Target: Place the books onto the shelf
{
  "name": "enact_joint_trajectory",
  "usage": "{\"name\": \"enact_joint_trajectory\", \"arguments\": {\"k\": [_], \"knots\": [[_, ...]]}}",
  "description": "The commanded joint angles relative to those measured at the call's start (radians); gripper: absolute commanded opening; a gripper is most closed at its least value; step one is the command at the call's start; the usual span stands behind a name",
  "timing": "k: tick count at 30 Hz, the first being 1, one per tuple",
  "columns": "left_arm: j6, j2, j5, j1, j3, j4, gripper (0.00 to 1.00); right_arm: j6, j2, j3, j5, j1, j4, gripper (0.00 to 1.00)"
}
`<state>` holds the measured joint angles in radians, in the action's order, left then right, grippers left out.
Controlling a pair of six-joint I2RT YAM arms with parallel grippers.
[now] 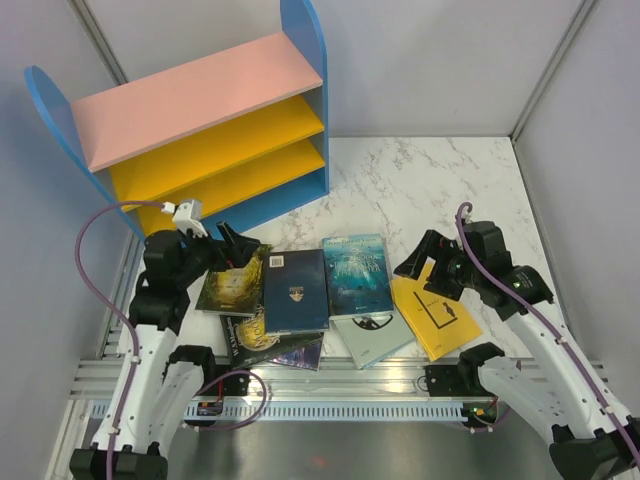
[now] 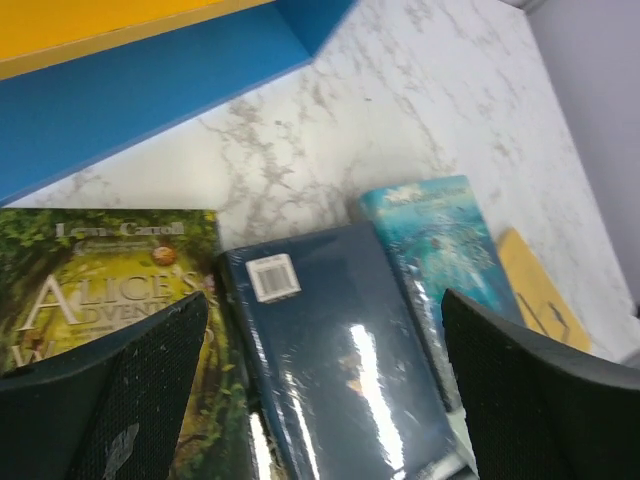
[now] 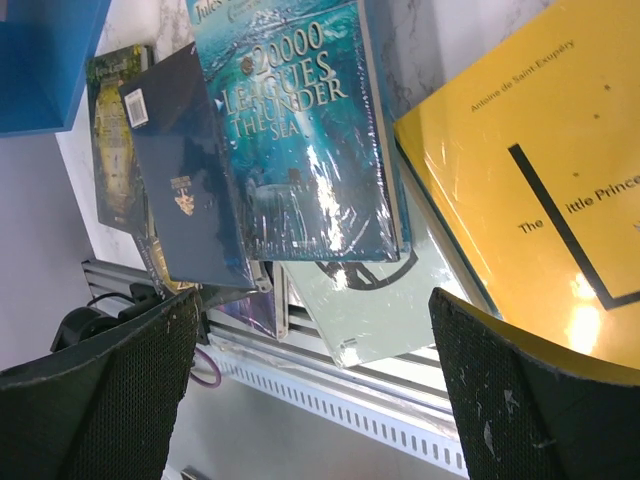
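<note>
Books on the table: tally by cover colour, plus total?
Green-gold book: 1
Navy book: 1
Teal book: 1
Pale grey book: 1
Yellow book: 1
Black book: 1
Purple book: 1
Total: 7

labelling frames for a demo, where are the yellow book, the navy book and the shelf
yellow book (image 1: pixel 445 325): top view, bare lower part of its cover
navy book (image 1: pixel 296 290): top view, centre of its cover
shelf (image 1: pixel 200 95): top view, middle of its pink top board
</note>
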<state>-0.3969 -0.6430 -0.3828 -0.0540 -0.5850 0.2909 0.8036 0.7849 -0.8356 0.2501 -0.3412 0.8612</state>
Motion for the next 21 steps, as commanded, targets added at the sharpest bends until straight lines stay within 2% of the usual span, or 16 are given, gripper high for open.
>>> {"name": "enact_joint_trajectory", "arguments": {"k": [1, 4, 8, 9, 10, 13, 17, 20, 21], "knots": [[-0.056, 0.019, -0.196, 0.000, -0.143, 0.076, 1.00, 0.008, 0.031, -0.005, 0.026, 0.001, -0.099, 0.98], [-0.092, 0.032, -0.217, 0.000, -0.206, 0.112, 1.00, -0.003, 0.063, -0.029, 0.029, 0.001, -0.100, 0.98], [-0.261, 0.039, 0.109, 0.000, -0.277, 0.510, 1.00, -0.009, 0.065, -0.056, 0.008, -0.001, -0.102, 0.98], [-0.275, 0.043, 0.101, 0.000, -0.271, 0.507, 1.00, -0.007, 0.062, -0.054, 0.003, 0.001, -0.105, 0.98], [-0.255, 0.046, -0.004, 0.000, -0.241, 0.481, 1.00, -0.004, 0.060, -0.051, 0.003, 0.001, -0.109, 0.98], [-0.301, 0.033, -0.121, 0.000, -0.182, 0.410, 1.00, -0.004, 0.086, -0.040, 0.017, 0.001, -0.139, 0.98], [-0.289, -0.067, -0.252, -0.001, -0.148, 0.334, 1.00, -0.026, 0.177, -0.033, 0.031, 0.002, -0.160, 0.98], [-0.286, -0.156, -0.258, -0.058, -0.164, 0.263, 1.00, -0.032, 0.237, -0.017, 0.025, 0.001, -0.209, 0.98], [-0.292, -0.184, -0.248, -0.120, -0.189, 0.249, 1.00, -0.037, 0.250, -0.014, 0.026, 0.001, -0.224, 0.98]]}}
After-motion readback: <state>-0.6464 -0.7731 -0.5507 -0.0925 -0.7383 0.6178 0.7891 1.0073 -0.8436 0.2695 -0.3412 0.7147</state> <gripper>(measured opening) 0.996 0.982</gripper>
